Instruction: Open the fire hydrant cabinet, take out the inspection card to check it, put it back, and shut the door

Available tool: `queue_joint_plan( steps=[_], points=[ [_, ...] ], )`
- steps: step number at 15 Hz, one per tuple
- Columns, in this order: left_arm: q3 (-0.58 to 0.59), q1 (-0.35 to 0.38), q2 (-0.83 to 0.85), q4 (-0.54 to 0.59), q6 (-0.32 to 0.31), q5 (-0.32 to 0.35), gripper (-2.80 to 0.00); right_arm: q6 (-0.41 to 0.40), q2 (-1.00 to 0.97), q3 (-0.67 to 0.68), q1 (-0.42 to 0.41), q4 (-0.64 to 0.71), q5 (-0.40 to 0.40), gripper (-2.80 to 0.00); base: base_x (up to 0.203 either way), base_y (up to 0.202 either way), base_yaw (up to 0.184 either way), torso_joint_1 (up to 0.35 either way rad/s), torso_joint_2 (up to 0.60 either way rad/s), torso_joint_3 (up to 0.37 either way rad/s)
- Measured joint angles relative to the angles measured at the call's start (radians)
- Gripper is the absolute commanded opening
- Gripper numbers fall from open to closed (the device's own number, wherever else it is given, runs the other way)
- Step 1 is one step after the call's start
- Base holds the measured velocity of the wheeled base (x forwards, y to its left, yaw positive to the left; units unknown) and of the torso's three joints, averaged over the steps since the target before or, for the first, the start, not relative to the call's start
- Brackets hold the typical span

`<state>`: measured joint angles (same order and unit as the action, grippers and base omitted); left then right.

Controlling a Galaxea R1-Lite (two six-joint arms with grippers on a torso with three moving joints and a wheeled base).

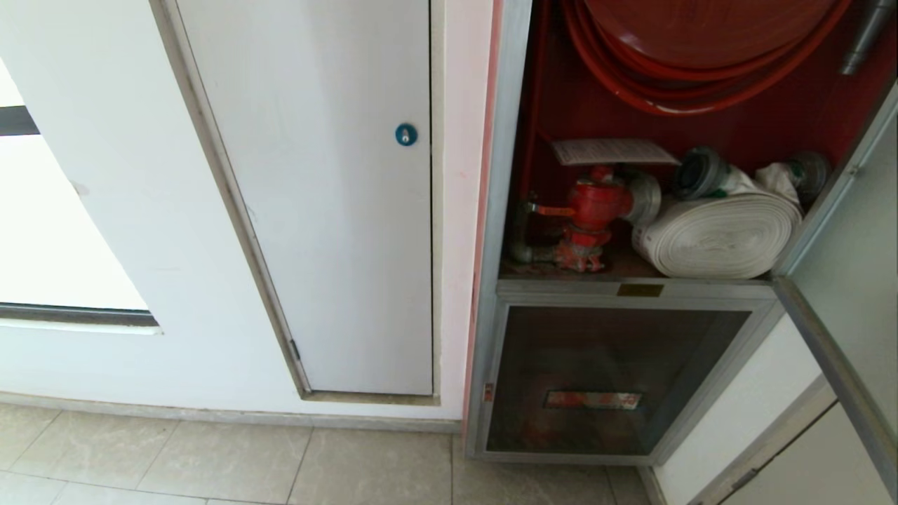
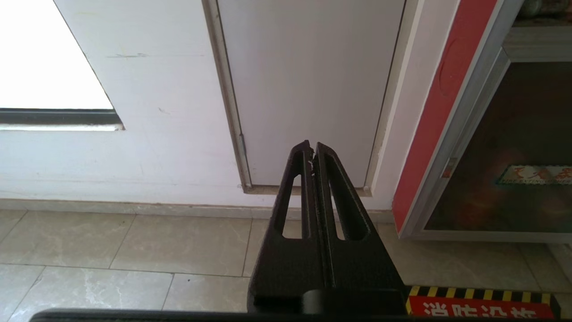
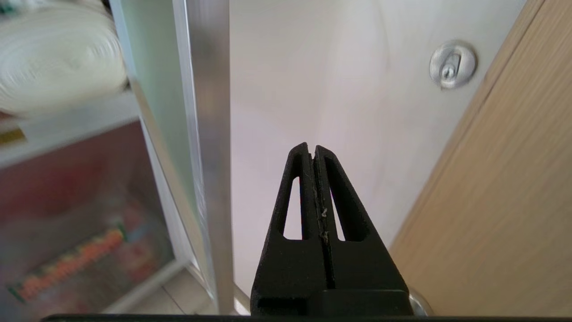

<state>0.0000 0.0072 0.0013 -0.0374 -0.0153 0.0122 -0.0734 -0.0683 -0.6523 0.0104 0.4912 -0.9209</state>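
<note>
Cabinet [image 1: 505, 210] with door [image 1: 849, 280] swung open to the right, card [image 1: 614, 151] lying flat atop the red valve [image 1: 593, 210] beside the white rolled hose [image 1: 719, 235]; my right hand [image 3: 312, 150] pinched closed and empty beside the door's edge, my left hand [image 2: 311, 150] likewise closed, empty, low above the floor [image 2: 134, 250].

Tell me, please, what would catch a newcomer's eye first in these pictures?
The open fire hydrant cabinet on the right of the head view stands out: a red interior with a coiled red hose above, a red valve beside a white rolled hose below, and a pale card lying on top of the valve. Its door is swung open at the far right. To the left is a plain white panel with a blue lock.
</note>
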Motion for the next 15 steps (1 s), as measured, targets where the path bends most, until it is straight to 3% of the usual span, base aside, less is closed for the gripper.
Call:
queue_joint_plan(
  steps=[5,11,15],
  points=[
    [0.000,0.000,0.000,0.000,0.000,0.000,-2.80,0.006,-0.100,-0.049,0.011,-0.097,-0.009,-2.80,0.000,0.000,0.000,0.000,0.00,0.000],
    [0.000,0.000,0.000,0.000,0.000,0.000,-2.80,0.007,-0.215,-0.147,0.079,-0.107,-0.085,-2.80,0.000,0.000,0.000,0.000,0.00,0.000],
    [0.000,0.000,0.000,0.000,0.000,0.000,-2.80,0.007,-0.249,-0.170,-0.013,-0.108,-0.085,-2.80,0.000,0.000,0.000,0.000,0.00,0.000]
  ],
)
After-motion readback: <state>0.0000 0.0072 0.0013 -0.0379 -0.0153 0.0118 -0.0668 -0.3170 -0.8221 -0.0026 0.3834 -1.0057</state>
